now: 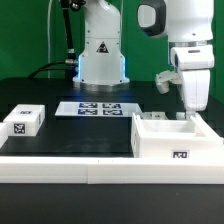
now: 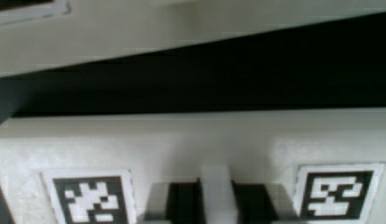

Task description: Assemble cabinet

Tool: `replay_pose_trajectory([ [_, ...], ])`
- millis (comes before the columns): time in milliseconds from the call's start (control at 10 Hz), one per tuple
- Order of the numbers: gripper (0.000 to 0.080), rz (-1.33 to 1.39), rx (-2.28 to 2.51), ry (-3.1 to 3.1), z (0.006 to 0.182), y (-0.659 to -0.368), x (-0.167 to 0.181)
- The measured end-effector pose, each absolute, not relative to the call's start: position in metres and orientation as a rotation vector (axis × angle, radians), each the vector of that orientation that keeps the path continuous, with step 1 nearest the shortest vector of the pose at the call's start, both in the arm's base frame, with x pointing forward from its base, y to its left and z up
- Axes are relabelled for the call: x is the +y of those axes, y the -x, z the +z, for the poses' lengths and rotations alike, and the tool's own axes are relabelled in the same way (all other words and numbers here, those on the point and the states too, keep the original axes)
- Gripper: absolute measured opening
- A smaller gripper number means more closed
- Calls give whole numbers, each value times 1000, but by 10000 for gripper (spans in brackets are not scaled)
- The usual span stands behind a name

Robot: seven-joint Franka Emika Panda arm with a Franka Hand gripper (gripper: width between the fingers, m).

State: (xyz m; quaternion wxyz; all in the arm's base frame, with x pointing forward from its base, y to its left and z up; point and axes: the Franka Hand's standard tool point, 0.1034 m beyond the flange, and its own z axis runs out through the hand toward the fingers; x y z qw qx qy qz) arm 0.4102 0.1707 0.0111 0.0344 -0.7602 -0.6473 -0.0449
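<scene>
Claw point(image 1: 188, 112) found narrow, apparently pinching a thin tagged panel at the far edge of the cabinet point(image 1: 160, 148), sitting toward four o'clock on the table point(image 1: 80, 138), well apart from a loose tagged panel point(image 1: 22, 122) at nine o'clock; judged the grasp-to-reposition step, next calling for a firm hold and level shift.

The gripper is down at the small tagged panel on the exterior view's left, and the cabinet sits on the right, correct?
No. The exterior view shows the gripper down at the cabinet on the right; the small tagged panel on the left lies alone.
</scene>
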Motion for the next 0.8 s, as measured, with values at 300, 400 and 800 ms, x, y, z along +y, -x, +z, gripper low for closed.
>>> replay_pose_trajectory([
  [300,68,-129,-1997,2349,22,-413,165],
  [400,68,-146,-2011,2358,36,-416,163],
  [800,69,-142,-2056,2360,55,-426,130],
])
